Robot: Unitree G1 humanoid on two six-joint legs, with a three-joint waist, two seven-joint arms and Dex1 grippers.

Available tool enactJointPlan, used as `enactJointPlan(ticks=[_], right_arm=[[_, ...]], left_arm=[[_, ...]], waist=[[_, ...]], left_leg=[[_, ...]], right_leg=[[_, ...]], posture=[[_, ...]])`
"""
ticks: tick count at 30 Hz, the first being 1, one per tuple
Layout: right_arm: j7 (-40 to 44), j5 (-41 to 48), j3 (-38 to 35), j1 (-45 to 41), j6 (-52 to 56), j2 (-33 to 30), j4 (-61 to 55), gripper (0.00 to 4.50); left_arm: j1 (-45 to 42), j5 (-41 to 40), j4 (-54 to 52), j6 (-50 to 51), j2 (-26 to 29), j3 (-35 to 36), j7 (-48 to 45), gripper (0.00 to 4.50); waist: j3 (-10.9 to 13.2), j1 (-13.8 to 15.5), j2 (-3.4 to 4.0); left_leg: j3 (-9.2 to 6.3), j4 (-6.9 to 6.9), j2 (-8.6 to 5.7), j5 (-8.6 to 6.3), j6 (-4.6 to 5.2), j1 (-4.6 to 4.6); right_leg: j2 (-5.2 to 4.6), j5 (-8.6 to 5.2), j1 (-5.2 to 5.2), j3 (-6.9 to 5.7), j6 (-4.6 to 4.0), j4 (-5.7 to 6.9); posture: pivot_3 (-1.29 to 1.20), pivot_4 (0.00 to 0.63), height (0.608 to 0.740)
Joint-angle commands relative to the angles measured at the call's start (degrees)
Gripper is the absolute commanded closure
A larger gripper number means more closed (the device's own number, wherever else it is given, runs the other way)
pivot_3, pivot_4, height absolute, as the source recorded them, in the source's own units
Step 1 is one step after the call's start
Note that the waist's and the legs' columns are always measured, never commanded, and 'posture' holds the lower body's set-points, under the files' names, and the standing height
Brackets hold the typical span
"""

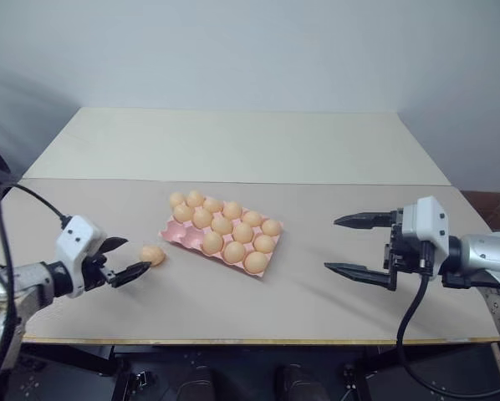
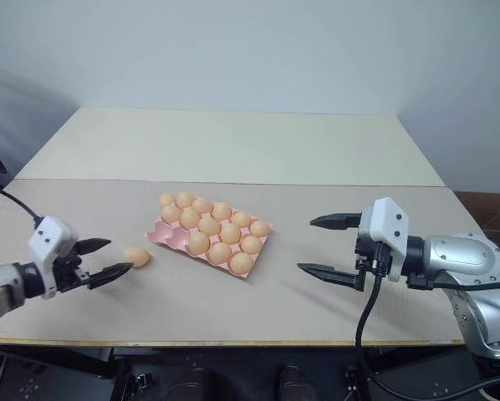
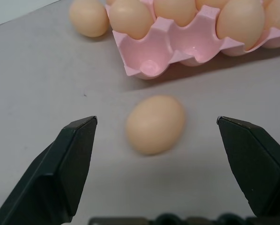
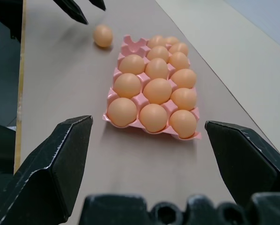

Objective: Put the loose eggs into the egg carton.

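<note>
Near the table's left front edge, the left gripper spreads its fingers around an egg to grasp it; the right gripper waits, fingers spread.

Even soft lighting, faint shadows, sharp focus, no glare

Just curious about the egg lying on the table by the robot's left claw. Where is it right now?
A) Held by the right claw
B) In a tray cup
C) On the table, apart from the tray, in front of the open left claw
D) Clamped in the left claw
C: the loose egg lies on the table short of the egg carton, with the left gripper open and not touching it.
</note>
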Motion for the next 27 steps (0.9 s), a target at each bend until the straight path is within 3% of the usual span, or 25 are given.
enactJointPlan(ticks=[1, 4, 9, 16, 27], right_arm=[[-1.09, 2.11, -2.80, -0.10, 0.70, -0.92, -2.96, 0.00], [-1.55, 3.21, -2.96, 0.20, 1.42, -1.31, -4.57, 0.00], [-6.72, 3.44, -2.92, -1.87, 2.60, 0.74, -4.07, 0.00], [-9.70, 3.40, -2.75, -4.52, 4.59, -0.44, -3.76, 0.00], [-10.31, 4.34, -3.05, -4.32, 4.46, 0.24, -4.82, 0.00]], left_arm=[[-5.06, 1.50, 4.87, -1.90, -1.13, -3.71, -1.41, 0.03], [-9.77, 3.17, 9.77, -2.28, -1.60, -8.26, -3.88, 0.03], [-15.32, 4.42, 17.66, -3.43, -0.87, -9.91, -7.47, 1.19], [-22.83, 8.05, 25.82, -5.15, -1.13, -12.14, -8.13, 1.19], [-19.89, 8.77, 26.33, -7.58, -0.73, -11.48, -10.63, 1.19]], waist=[[0.00, 0.02, -0.01], [-0.01, 0.00, -0.03], [-0.03, -0.39, -0.06], [-0.04, 0.07, -0.08], [-0.04, -0.12, -0.09]], left_leg=[[0.00, 0.00, 0.00, 0.00, 0.00, -0.01], [0.00, 0.00, 0.00, 0.00, 0.00, -0.04], [0.02, 0.00, 0.00, 0.00, 0.01, -0.03], [0.01, 0.00, -0.02, 0.01, 0.02, -0.04], [0.01, 0.01, -0.01, 0.01, 0.02, -0.11]], right_leg=[[0.00, 0.04, 0.00, 0.00, 0.07, 0.01], [0.00, 0.07, 0.00, 0.00, 0.10, -0.02], [0.02, 0.07, -0.03, 0.03, 0.11, -0.01], [0.02, 0.10, -0.01, 0.01, 0.10, 0.04], [0.01, 0.12, -0.08, 0.01, 0.13, 0.06]], posture=[[0.00, 0.150, 0.740], [0.00, 0.150, 0.740], [0.00, 0.150, 0.740], [0.00, 0.150, 0.740], [0.00, 0.150, 0.740]])
